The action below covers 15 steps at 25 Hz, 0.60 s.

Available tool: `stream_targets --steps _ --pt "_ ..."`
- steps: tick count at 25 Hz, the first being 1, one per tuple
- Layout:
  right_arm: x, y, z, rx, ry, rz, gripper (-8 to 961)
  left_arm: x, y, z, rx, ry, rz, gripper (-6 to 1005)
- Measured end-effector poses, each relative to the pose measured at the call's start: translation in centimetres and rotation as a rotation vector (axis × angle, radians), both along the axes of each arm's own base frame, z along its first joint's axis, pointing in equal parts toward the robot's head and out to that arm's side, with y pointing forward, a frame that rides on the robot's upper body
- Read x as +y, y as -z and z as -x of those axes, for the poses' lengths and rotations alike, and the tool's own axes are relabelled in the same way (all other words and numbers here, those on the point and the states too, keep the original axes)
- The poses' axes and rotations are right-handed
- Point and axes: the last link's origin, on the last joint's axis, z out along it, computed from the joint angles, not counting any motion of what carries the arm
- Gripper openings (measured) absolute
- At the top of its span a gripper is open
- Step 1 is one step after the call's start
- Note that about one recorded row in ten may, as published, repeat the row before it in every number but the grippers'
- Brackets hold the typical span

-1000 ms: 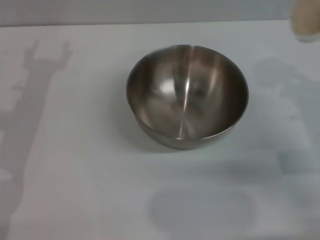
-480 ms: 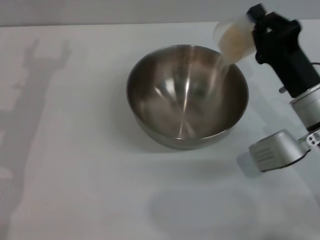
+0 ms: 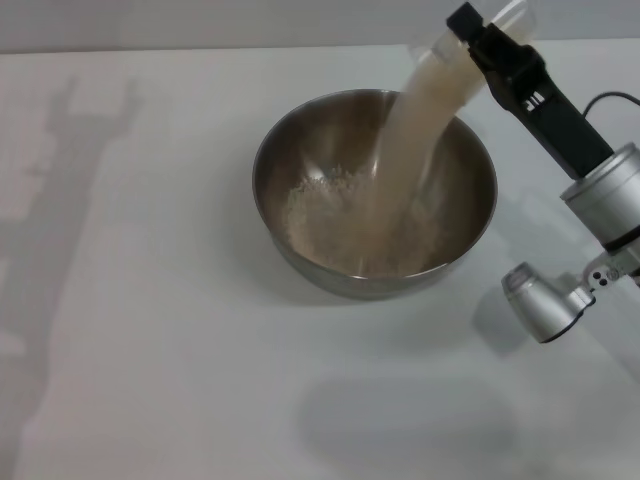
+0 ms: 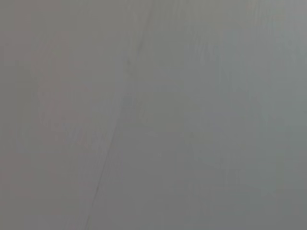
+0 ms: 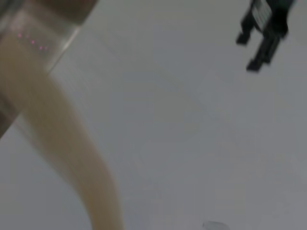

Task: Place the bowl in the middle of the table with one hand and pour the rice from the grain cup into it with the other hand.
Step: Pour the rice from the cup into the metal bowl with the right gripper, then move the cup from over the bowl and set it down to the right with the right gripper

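white table, steel bowl, rice pouring

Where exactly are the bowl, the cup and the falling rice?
bowl [image 3: 290,150]: head view, bare inner wall.
grain cup [image 3: 505,18]: head view, tilted clear wall.
rice [image 3: 415,120]: head view, middle of the pouring stream.

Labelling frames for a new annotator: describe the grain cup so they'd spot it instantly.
Start at the steel bowl in the middle of the white table. Above its far right rim, the right gripper holds the grain cup tipped over. It is the small translucent plastic vessel with rice streaming out of it.
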Motion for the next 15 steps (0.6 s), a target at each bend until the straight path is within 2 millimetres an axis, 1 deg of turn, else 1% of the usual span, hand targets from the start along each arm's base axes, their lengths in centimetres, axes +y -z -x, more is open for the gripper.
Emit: stream_targets --steps 3,9,15 --pt "0.50 -0.14 0.26 -0.082 -0.042 -0.031 11 0.12 -0.02 -0.11 -0.003 0.001 0.001 871" --pt "1.10 -0.26 0.50 -0.178 -0.095 -0.049 11 0.49 -0.01 -0.59 -0.009 0.010 0.002 871" --pt "1.04 -0.18 0.49 -0.188 -0.107 -0.035 10 0.89 -0.09 -0.92 -0.014 0.011 0.001 871"
